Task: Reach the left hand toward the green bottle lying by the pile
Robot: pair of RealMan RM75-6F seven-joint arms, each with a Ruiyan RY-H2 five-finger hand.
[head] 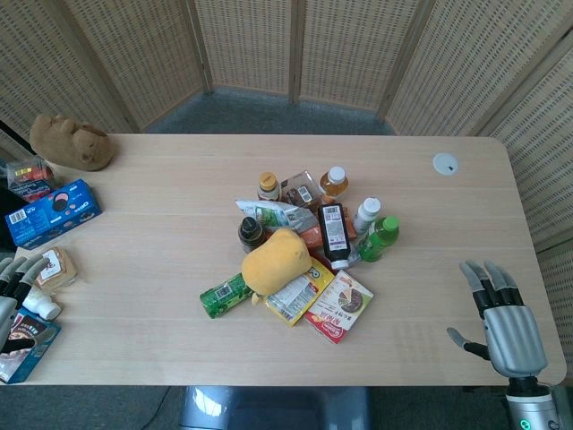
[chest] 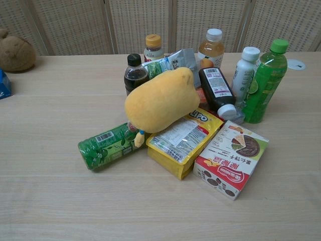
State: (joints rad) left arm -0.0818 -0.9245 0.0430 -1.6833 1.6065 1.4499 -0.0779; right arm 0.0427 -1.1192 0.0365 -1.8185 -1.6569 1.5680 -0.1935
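The green bottle [head: 225, 296] lies on its side on the table [head: 161, 224], at about 8 o'clock of the pile. In the chest view, the bottle [chest: 108, 145] points with its bottom toward the lower left, and its other end goes under the yellow plush [chest: 159, 100]. The plush rests over it and over the yellow bag [chest: 183, 140].

The left hand [head: 11, 287] is at the left edge of the head view, at 9 o'clock from the bottle and well apart from it. Only a part of it shows, among some packets, but its fingers are straight and apart. The chest view does not show it.

The right hand [head: 500, 313] is at 3 o'clock of the pile, near the right edge of the table. Its fingers are straight and apart, and it holds nothing.

Beside the yellow bag, at 4 o'clock of the plush, lies a red and white box [chest: 230, 158]. Behind the pile several bottles stand upright, one of them a green bottle with a green cap [chest: 266, 83] at 2 o'clock. A blue box [head: 52, 211] and a brown plush [head: 72, 141] are at the far left of the table.
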